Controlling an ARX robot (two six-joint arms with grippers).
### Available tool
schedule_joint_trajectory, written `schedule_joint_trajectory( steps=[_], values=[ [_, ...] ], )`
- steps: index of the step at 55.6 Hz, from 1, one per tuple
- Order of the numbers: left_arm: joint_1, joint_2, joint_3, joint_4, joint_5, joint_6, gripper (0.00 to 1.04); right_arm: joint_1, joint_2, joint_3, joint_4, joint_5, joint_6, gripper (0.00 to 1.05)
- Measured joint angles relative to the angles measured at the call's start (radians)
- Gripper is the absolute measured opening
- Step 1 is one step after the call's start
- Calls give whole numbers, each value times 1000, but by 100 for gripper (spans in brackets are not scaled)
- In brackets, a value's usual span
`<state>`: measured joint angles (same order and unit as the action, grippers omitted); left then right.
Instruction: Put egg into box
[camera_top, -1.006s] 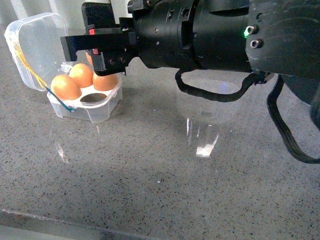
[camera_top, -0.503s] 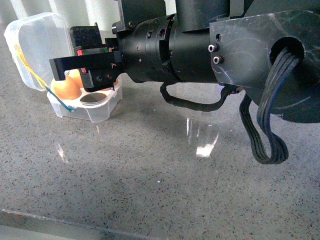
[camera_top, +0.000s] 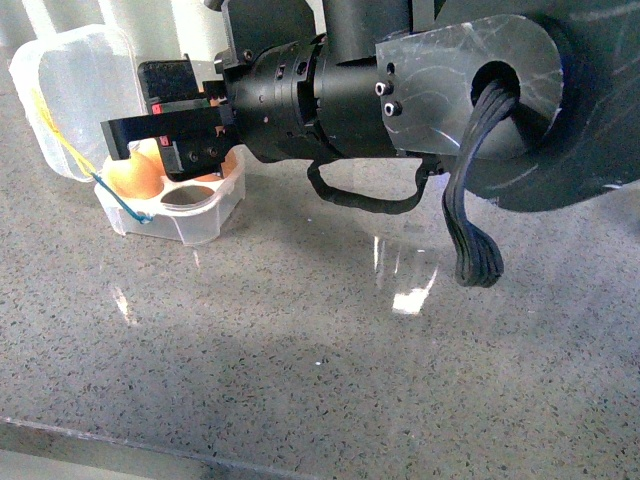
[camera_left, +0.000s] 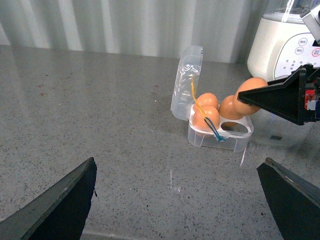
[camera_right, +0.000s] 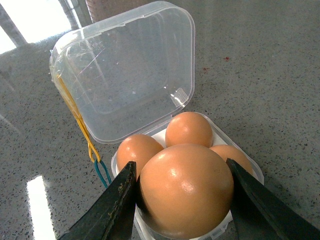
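Note:
The clear plastic box sits at the far left with its lid open and yellow and blue bands hanging at the hinge. Three eggs lie in it; the near slot is empty. My right gripper is shut on a brown egg and holds it just above the box, over the near slot. In the front view the right gripper hides most of that egg. My left gripper is open and empty, low over bare counter, well short of the box.
A large white cooker stands behind and beside the box. The grey speckled counter stretches in front. My right arm and its black cable fill the upper part of the front view.
My right gripper with the egg has moved down and left, now covering the box's eggs in the front view. The arm behind it has swung further across the picture.

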<state>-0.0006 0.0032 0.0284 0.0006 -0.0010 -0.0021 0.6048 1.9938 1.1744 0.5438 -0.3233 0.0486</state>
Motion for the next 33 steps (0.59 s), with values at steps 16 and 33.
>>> schedule_joint_trajectory(
  steps=[16,33],
  values=[
    [0,0,0,0,0,0,98,9,11,7,-25,-17,-23,50],
    [0,0,0,0,0,0,98,11,-1,-18,-13,-20,-30,99]
  ],
)
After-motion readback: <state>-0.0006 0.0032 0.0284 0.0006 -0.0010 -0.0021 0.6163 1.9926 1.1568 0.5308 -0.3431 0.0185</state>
